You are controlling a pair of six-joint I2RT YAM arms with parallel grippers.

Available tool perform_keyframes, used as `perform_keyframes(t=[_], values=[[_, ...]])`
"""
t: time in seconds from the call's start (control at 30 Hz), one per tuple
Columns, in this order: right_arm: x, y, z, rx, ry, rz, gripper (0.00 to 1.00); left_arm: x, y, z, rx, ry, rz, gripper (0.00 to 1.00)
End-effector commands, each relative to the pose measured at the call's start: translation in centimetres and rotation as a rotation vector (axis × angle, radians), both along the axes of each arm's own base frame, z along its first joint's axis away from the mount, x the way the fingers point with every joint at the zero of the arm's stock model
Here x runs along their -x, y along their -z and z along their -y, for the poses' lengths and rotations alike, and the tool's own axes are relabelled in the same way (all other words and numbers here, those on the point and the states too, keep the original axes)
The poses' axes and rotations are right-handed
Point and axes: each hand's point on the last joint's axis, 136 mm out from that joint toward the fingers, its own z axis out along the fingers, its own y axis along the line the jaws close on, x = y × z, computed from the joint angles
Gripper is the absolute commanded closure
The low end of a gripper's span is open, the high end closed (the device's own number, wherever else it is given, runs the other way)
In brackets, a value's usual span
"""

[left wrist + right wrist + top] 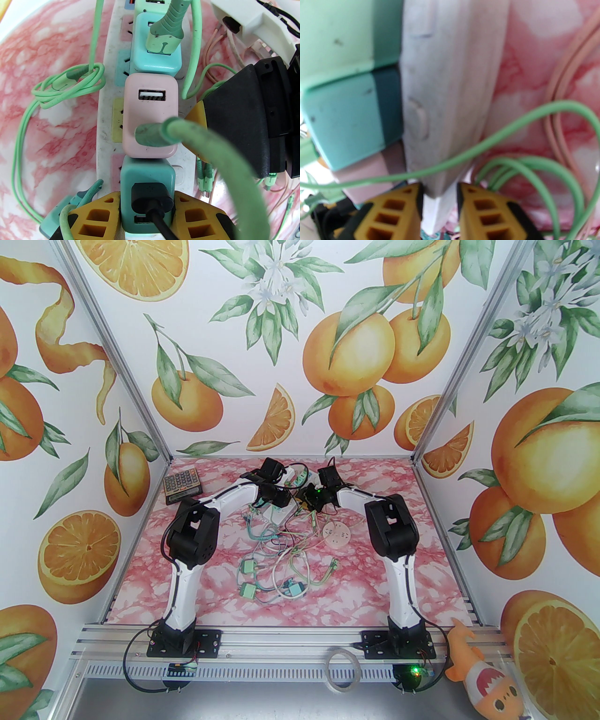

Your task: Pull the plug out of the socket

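Note:
A white power strip, the socket (105,140), lies on the pink marble table with several plugs in a row on it. My left gripper (147,199) is shut on the dark teal plug (145,173), one yellow finger (98,211) pressed against each of its sides; a black cable is plugged into its top. Beyond it sit a pink plug (150,112) and a light blue plug (155,58). My right gripper (439,189) is shut on the edge of the socket (445,93). From above, both grippers (276,495) (307,498) meet over the socket (277,514) at the back centre.
Green cables (70,79) loop on both sides of the strip. Loose green adapters and wires (248,589) lie mid-table, with a white round disc (336,534) to the right. A calculator (182,483) sits back left. A tape ring (343,669) and plush toy (478,676) lie at the front.

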Motion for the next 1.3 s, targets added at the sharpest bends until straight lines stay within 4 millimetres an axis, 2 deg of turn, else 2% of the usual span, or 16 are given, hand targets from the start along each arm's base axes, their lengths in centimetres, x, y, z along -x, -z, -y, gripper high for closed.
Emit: perform_keyframes(t=[0.0, 0.1, 0.23, 0.37, 0.43, 0.6, 0.77, 1.13, 1.27], values=[[2.5, 5.0, 1.9, 0.134, 0.007, -0.136, 0.7, 0.6, -2.2, 2.1, 0.105, 0.031, -0.028, 0.74], [2.9, 5.5, 2.3, 0.156, 0.007, -0.148, 0.7, 0.7, -2.8, 2.3, 0.113, 0.035, -0.019, 0.75], [3.0, 5.7, 2.6, 0.178, 0.007, -0.157, 0.71, 1.1, -3.3, 2.4, 0.039, 0.049, 0.038, 0.76], [3.0, 5.8, 2.7, 0.186, 0.005, -0.16, 0.72, 1.3, -3.4, 2.4, 0.006, 0.071, 0.061, 0.77], [3.1, 5.9, 3.1, 0.222, -0.007, -0.17, 0.74, 2.2, -3.6, 2.4, -0.087, 0.098, 0.14, 0.79], [3.3, 6.0, 3.3, 0.241, -0.013, -0.178, 0.74, 2.7, -3.5, 2.2, -0.095, 0.092, 0.138, 0.8], [3.6, 6.3, 3.5, 0.252, -0.015, -0.183, 0.74, 2.5, -4.2, 2.3, -0.043, 0.067, 0.11, 0.8], [4.1, 6.4, 3.8, 0.262, -0.02, -0.183, 0.74, 1.0, -6.1, 0.4, 0.154, -0.048, 0.017, 0.8], [4.2, 6.4, 3.9, 0.263, -0.021, -0.18, 0.74, 1.1, -6.5, 0.2, 0.154, -0.046, 0.025, 0.8]])
